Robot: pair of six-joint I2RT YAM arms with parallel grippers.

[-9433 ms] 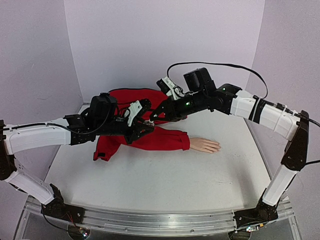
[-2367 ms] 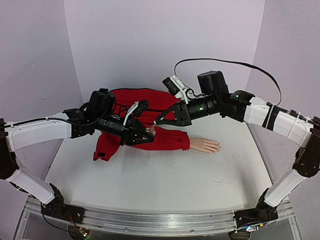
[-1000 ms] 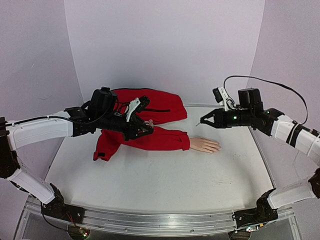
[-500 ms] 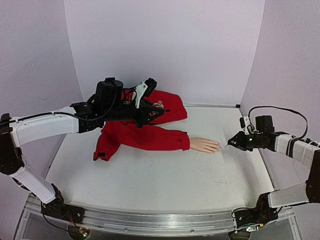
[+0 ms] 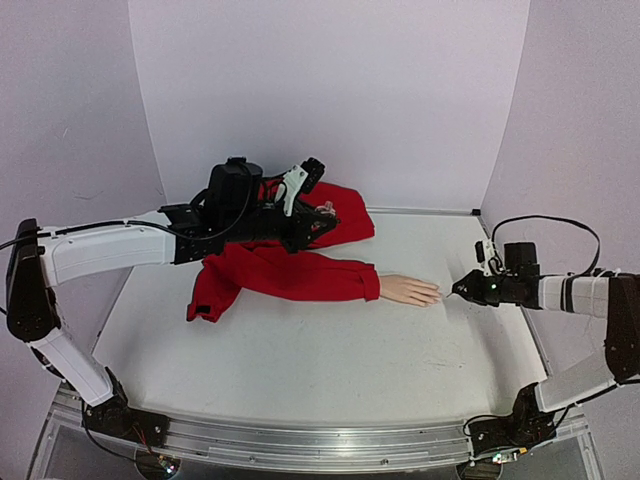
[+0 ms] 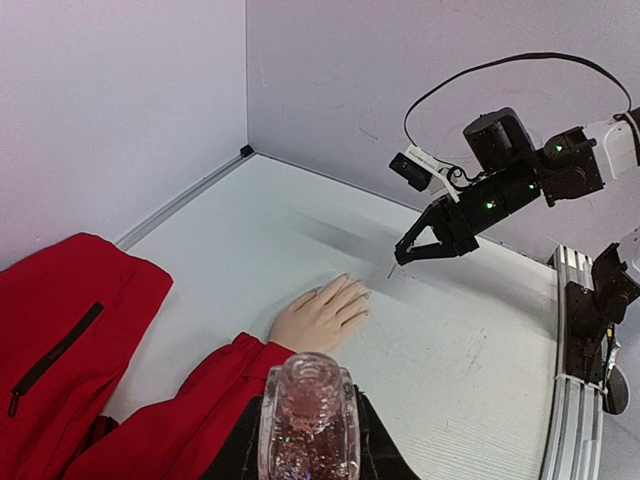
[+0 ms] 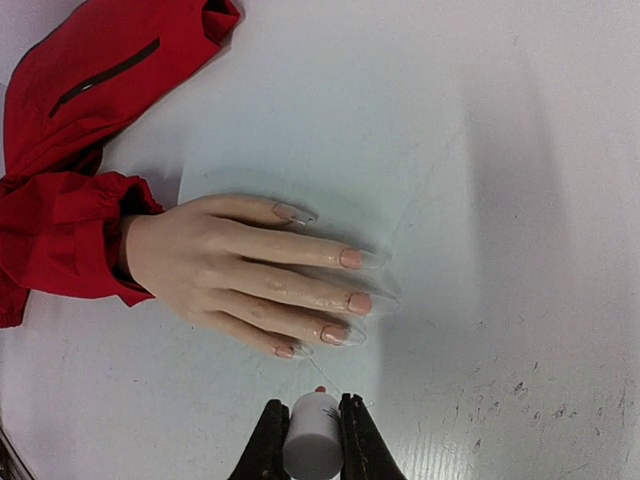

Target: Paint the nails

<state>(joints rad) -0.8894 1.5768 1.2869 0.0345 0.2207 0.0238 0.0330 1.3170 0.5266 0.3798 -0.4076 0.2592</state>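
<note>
White tabletop bears a pale, red-sleeved mannequin hand; its pinkish nails lie just beyond the right gripper, pinched on a small white cap, brush barely discernible. Left gripper, mostly hidden, clamps a clear glittery bottle.

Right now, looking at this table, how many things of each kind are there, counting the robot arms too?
Robot arms: 2, left arm and right arm
Mannequin hand: 1
Nails: 5
Red jacket: 1
Clear bottle: 1
White cap: 1
Total: 11
</note>
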